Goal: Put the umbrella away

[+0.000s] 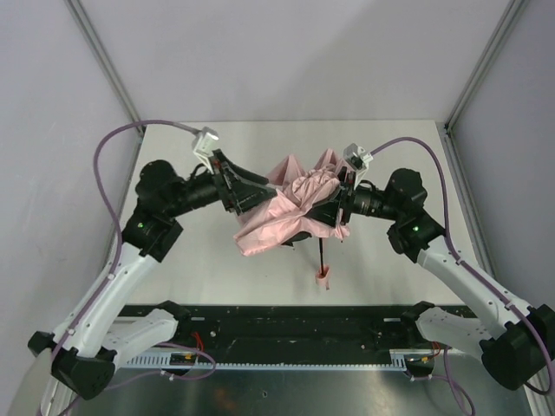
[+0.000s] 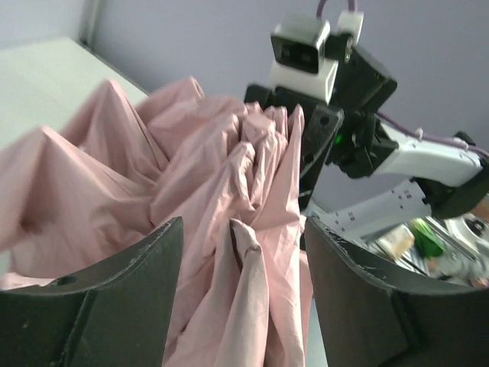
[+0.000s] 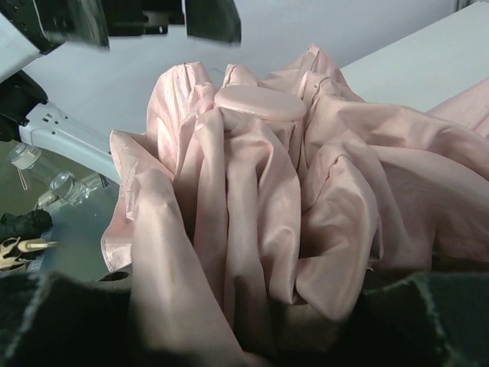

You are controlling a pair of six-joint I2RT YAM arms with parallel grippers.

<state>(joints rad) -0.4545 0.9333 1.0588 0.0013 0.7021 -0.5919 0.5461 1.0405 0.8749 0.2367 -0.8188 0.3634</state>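
Note:
The pale pink umbrella (image 1: pixel 282 217) hangs as a loose crumpled bundle between my two grippers, above the white table (image 1: pixel 199 269). Its thin black shaft (image 1: pixel 322 253) points down to the small pink handle (image 1: pixel 323 277) near the table's front. My left gripper (image 1: pixel 247 195) is open, its jaws wide apart with folds of pink fabric (image 2: pixel 252 191) lying between them (image 2: pixel 243 252). My right gripper (image 1: pixel 334 212) is closed round the gathered fabric (image 3: pixel 244 306). The umbrella's round pink top cap (image 3: pixel 260 103) shows above the folds. The closure strap is hidden.
The right arm and its wrist camera (image 2: pixel 306 53) sit just beyond the fabric in the left wrist view. The left arm (image 3: pixel 46 30) shows at the top left of the right wrist view. A black rail (image 1: pixel 286 325) runs along the near table edge. Grey walls and metal posts (image 1: pixel 104 61) enclose the table.

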